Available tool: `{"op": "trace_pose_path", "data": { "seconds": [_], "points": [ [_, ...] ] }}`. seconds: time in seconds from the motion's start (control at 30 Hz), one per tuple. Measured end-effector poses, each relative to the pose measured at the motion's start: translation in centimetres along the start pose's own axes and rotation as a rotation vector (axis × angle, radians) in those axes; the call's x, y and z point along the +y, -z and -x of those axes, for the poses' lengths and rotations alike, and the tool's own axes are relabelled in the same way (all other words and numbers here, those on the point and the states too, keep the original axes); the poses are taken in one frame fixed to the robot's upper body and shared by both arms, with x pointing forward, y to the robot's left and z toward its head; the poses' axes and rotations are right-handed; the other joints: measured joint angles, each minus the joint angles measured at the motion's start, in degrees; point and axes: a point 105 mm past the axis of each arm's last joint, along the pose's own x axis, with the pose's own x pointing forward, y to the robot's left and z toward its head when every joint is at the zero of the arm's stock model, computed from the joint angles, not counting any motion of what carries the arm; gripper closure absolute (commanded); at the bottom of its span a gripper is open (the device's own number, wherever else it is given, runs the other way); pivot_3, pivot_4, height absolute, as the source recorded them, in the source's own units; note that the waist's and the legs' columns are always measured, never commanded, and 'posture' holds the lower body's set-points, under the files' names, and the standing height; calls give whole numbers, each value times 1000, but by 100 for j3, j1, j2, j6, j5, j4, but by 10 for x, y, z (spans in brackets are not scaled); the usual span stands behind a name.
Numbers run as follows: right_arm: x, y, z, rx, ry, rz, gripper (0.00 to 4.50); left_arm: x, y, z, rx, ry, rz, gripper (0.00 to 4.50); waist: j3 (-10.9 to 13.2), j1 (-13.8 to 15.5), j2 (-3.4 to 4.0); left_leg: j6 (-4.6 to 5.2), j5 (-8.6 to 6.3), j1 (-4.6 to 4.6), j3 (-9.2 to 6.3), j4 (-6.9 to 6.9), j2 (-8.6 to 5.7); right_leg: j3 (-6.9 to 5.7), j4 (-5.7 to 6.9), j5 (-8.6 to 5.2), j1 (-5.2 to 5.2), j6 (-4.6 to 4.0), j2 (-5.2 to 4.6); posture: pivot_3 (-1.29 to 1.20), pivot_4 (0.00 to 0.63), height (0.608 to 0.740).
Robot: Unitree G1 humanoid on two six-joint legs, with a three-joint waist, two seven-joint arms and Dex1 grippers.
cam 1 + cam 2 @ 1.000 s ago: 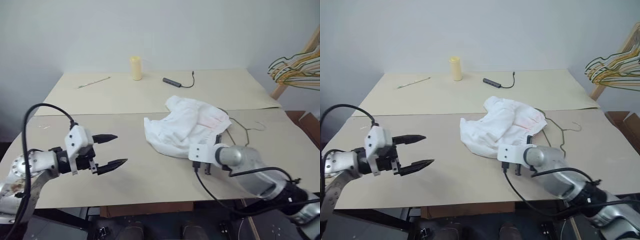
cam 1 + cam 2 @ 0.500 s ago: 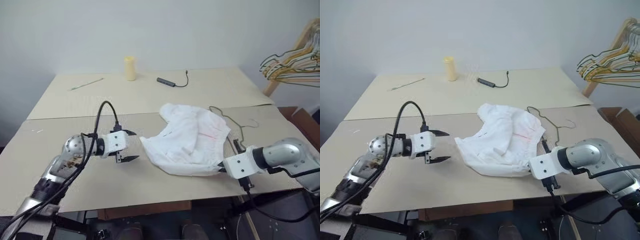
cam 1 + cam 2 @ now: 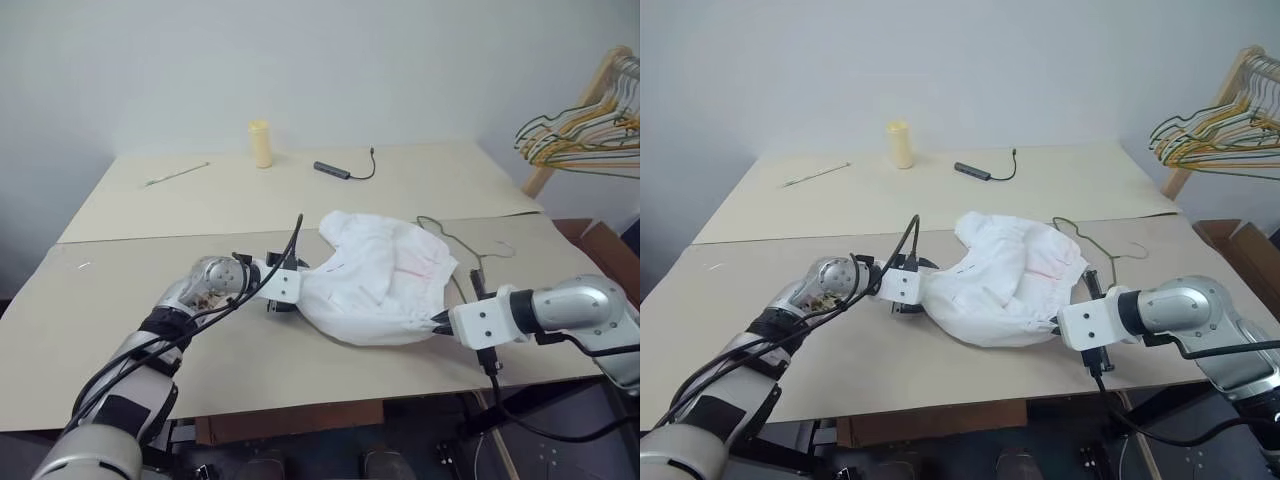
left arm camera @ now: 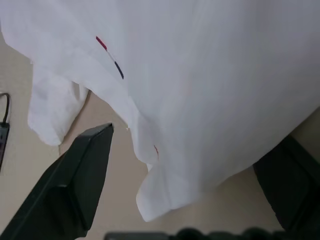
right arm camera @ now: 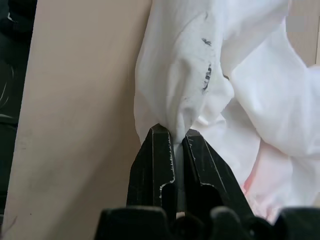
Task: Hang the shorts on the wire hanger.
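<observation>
The white shorts [image 3: 380, 272] lie crumpled on the near table, with tiny red and dark marks [image 4: 110, 56] near the hem. The wire hanger [image 3: 470, 252] lies just right of them, partly under the cloth, its hook [image 3: 1137, 250] on the table. My left gripper [image 4: 195, 145] is at the shorts' left edge [image 3: 300, 290], open, its fingers [image 4: 85, 165] wide apart on either side of a fold of the hem. At the near right corner of the shorts, my right gripper [image 5: 172, 134] is shut on a pinch of the cloth, also seen from above [image 3: 438, 322].
On the far table stand a yellow cylinder [image 3: 260, 143], a dark adapter with a cable [image 3: 333, 170] and a thin stick [image 3: 178, 174]. A bunch of coloured hangers [image 3: 580, 132] hangs on a wooden rail at the right. The table's front edge [image 3: 300, 408] is close.
My left gripper has swung forward and to the right, rolling as it went, up to the shorts' left edge. My right gripper has drawn the shorts' corner back towards the right. The camera has shifted too.
</observation>
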Motion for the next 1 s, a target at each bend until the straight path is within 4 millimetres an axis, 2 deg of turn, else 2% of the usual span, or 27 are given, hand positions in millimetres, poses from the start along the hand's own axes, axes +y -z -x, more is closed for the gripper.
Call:
{"op": "trace_pose_path", "data": {
  "seconds": [0.03,0.17,0.33,0.43,0.5,0.57,0.63,0.73,0.9,1.0],
  "points": [
    [1,0,0,1,-1,-4,4500,1,2,-2,11,-4,-4,1232,-1,-21,0,0,0,6,0,1,0,0,-5,-9,9,25,0,-172,0,740],
    [1,1,0,3,1,-10,4500,2,8,-10,41,-32,7,2576,-2,-54,0,0,0,6,-2,21,1,1,1,-5,12,36,0,-173,0,740],
    [0,0,-1,-5,17,-14,4500,0,13,-12,49,-51,27,4339,-3,-89,0,0,0,-16,-7,22,0,1,4,15,-9,4,0,-169,0,740],
    [-5,0,-4,-9,46,-11,4500,0,17,-7,56,-53,24,4429,-3,-121,-1,2,-1,-33,-9,25,-2,2,4,19,-26,-2,-3,-169,0,740],
    [-12,2,-4,-6,81,-10,4500,4,23,6,68,-52,14,4429,-3,-183,-1,3,-2,-39,-10,25,-2,2,6,19,-34,-3,-4,-174,0,740],
    [-22,3,-4,-1,126,-5,4500,9,30,31,83,-48,-21,4429,-3,-261,0,3,-2,-54,-17,23,-2,6,14,20,-57,-5,-7,-179,0,740],
    [-34,4,-5,-2,179,13,4500,6,34,65,88,-23,-74,4429,-6,-392,4,3,-2,-68,-35,17,0,21,26,20,-89,-5,-10,-167,0,740],
    [-44,7,-6,4,216,39,4500,-11,34,104,93,14,-77,4429,-9,-525,9,4,-2,-79,-45,17,0,21,36,18,-102,-2,-21,-153,0,740],
    [-50,-2,-11,-42,219,98,4500,-44,16,153,120,66,-38,4429,-10,-574,12,6,-3,-76,-46,16,5,22,40,17,-103,-1,-24,-114,0,740],
    [-44,-7,-17,-74,163,116,4500,-67,1,173,140,105,18,4429,-10,-550,17,8,-5,-67,-46,15,8,21,41,15,-96,-1,-24,-102,5,740]
  ]
}}
